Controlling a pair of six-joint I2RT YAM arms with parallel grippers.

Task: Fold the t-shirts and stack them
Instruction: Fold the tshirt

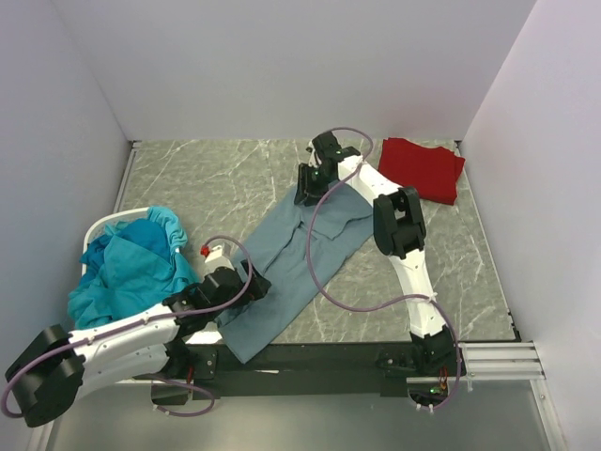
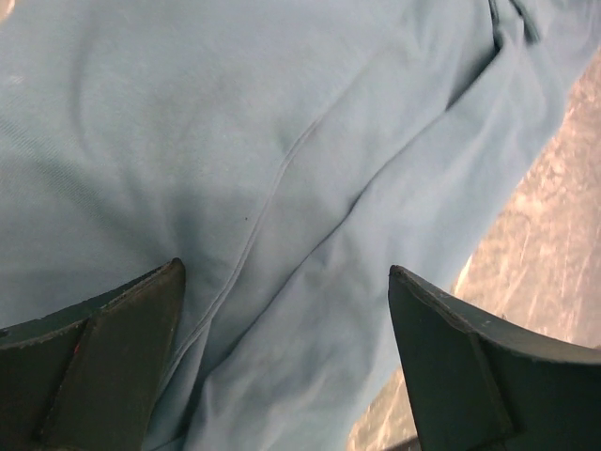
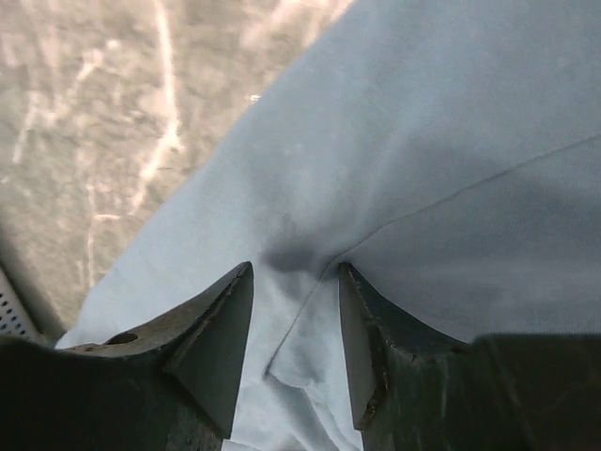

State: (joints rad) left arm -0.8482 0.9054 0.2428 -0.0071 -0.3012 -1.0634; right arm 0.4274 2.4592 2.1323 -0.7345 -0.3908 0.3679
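Note:
A grey-blue t-shirt [image 1: 300, 258] lies spread in a long diagonal strip on the marble table. My left gripper [image 1: 255, 286] is at the shirt's near left edge. In the left wrist view it [image 2: 286, 272] is wide open just above the cloth [image 2: 282, 141], holding nothing. My right gripper [image 1: 306, 191] is at the shirt's far end. In the right wrist view it [image 3: 296, 272] is partly open, with its tips pressed into the cloth [image 3: 451, 122] and a raised fold between the jaws. A folded red t-shirt [image 1: 423, 167] lies at the back right.
A white basket [image 1: 105, 224] at the left holds crumpled teal shirts [image 1: 131, 268]. A small white part with a red cap [image 1: 208, 252] on my left gripper is beside it. Grey walls close in the table on three sides. The table's dark front edge [image 1: 319, 355] runs by the arm bases.

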